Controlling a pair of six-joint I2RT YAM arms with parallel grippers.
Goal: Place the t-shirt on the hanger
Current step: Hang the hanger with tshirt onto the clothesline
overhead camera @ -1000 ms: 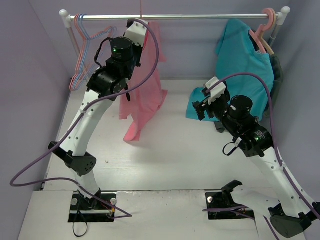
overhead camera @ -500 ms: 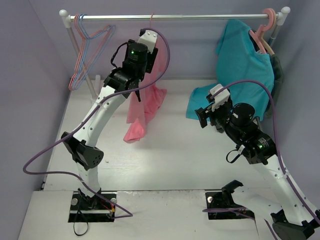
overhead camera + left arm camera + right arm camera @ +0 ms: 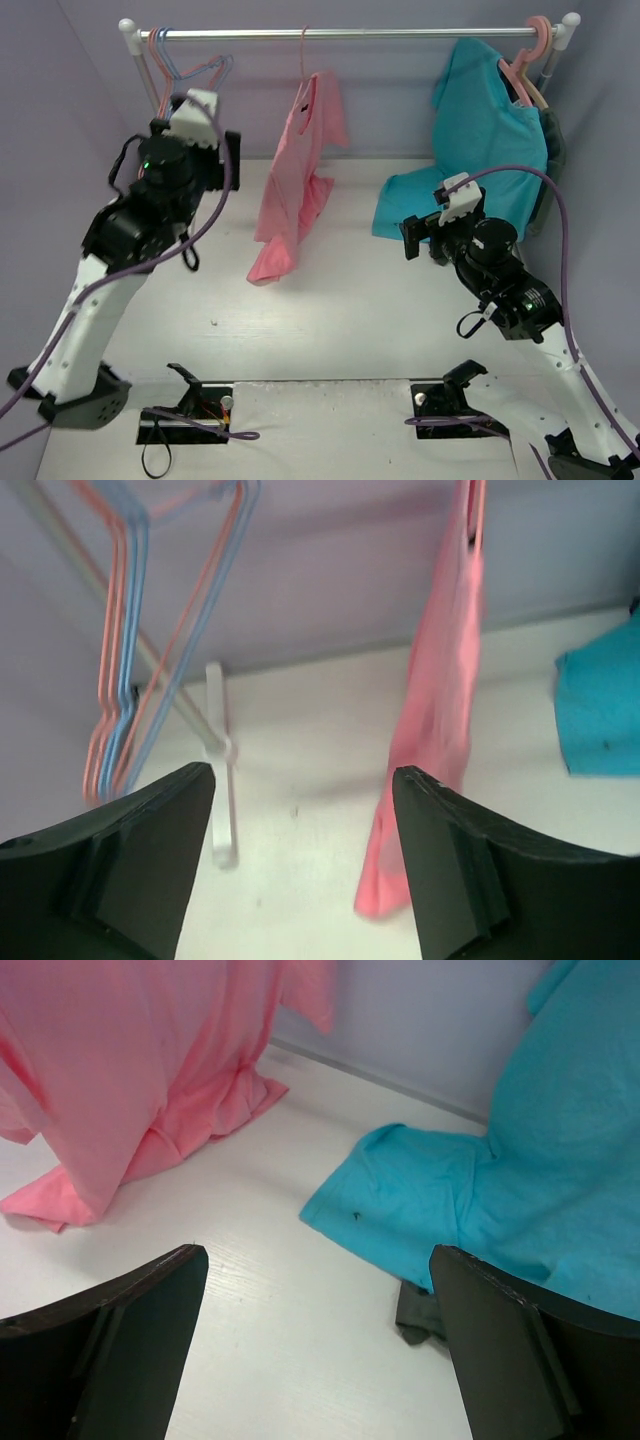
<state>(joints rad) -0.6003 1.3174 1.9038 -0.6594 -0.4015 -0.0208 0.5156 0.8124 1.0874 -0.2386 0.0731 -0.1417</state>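
Hangers (image 3: 120, 660), thin pink and blue spares, dangle at the left end of the rail (image 3: 400, 33), and close by them we have the left gripper (image 3: 300, 775), fingers spread wide with nothing between them. Moving along, the t-shirt (image 3: 298, 170) is up on the rail, hung from the hanger (image 3: 303, 62), whose thin pink hook rises above the collar. It's soft pink, plain, bunched into a narrow lopsided drape, its bottom end crumpled on the table (image 3: 340, 310). It hangs clear of the left fingers, off to their right and beyond. Further right we see the teal t-shirt (image 3: 490, 130), then the right gripper (image 3: 318, 1255), fingers likewise wide apart and holding nothing, the pink cloth well away at its upper left.
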